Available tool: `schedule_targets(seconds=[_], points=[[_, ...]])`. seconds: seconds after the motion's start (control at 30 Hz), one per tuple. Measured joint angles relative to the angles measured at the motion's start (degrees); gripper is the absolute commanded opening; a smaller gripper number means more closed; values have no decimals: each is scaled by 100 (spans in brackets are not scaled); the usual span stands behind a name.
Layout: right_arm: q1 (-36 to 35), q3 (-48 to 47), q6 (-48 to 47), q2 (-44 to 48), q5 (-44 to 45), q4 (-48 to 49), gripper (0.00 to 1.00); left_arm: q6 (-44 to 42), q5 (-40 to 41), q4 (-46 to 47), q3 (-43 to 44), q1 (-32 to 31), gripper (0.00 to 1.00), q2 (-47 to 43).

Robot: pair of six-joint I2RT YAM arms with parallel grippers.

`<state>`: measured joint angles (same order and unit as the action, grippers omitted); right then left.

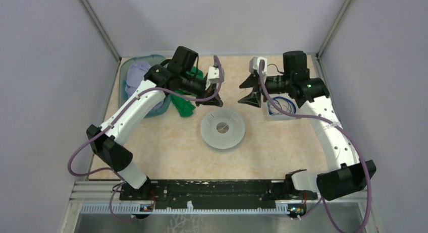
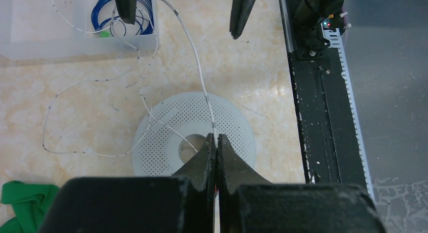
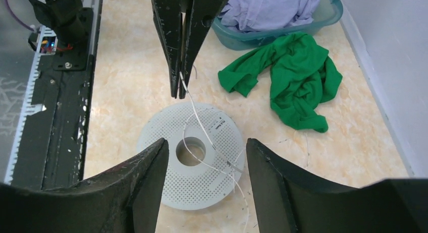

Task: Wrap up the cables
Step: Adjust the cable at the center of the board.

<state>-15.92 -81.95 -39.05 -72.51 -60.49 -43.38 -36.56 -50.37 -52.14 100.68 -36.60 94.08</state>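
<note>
From above, a marbled beige tabletop [image 1: 166,152] carries a round pale-grey spool [image 1: 222,128] at its middle, flat like a thick disc with a hole at the hub. The left gripper [image 1: 211,101] and the right gripper [image 1: 251,90] face each other just beyond it. The dark blue cable [image 1: 281,108] lies coiled in a small clear tray [image 1: 272,117] at the right; at the left, a teal plastic basin [image 1: 122,84] holds a lavender cloth [image 1: 137,74], with a crumpled green cloth [image 1: 184,106] beside it. In the left wrist view the spool's face is finely perforated, and the left gripper's black tapered fingers are pressed together above its hub, pinching the whitish cable [image 2: 197,61] – a hair-thin wire with small dark marks that runs up toward the tray and wanders in loose loops over the tabletop and the spool. In the right wrist view the right gripper's broad matte fingers stand spread, holding nothing, the spool between them below – the wire curls over its hub hole.
</note>
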Motion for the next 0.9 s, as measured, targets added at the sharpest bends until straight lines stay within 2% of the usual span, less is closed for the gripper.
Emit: schedule_targets(seconds=[0.3, 0.43, 0.47, 0.67, 0.73, 0.83, 0.9], points=[[-57, 13, -450, -103, 284, -127, 21, 59, -50, -20, 0, 0, 0, 0], [-57, 31, -498, -96, 350, -116, 0, 76, -50, -17, -2, 0, 2, 0], [-57, 66, -490, -81, 350, -96, 0, 79, -50, -15, -2, 0, 4, 0], [-57, 472, 9, 109, 538, 258, 0, 247, -37, 170, -85, 0, 41, -37], [-50, 549, 365, 173, 804, 481, 0, 352, 55, 387, -203, 17, 48, -101], [96, 544, 949, 251, 1373, 879, 0, 546, 308, 850, -501, 76, 71, -310], [380, 450, 1349, 282, 1788, 1040, 0, 627, 505, 1167, -758, 146, 81, -518]])
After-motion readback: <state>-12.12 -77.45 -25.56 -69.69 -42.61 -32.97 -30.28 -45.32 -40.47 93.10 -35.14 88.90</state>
